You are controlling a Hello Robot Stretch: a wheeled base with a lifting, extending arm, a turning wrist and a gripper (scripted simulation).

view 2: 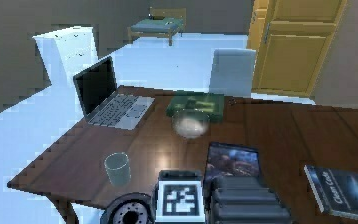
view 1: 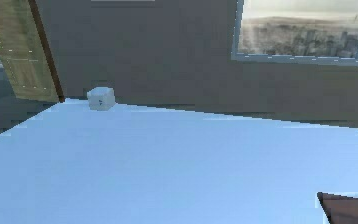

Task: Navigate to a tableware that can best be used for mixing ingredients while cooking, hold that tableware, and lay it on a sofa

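At the near edge of the counter (view 2: 57,165) the pincer (view 2: 125,208) is shown; whether it is spread, pressed together or holding anything cannot be told. Just beyond, a cup (view 2: 117,167) is stood, contents indiscernible; it could be toppled by a low reach. Farther, at mid-counter, the bowl (view 2: 192,124) is placed, its inside unseen, just beside a green box (view 2: 199,103); a laptop (view 2: 107,95) to the left could be struck.

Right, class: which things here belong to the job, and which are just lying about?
For the job: pale bowl on the table.
Lying about: laptop, green box, cup, dark book, chair, white drawers.
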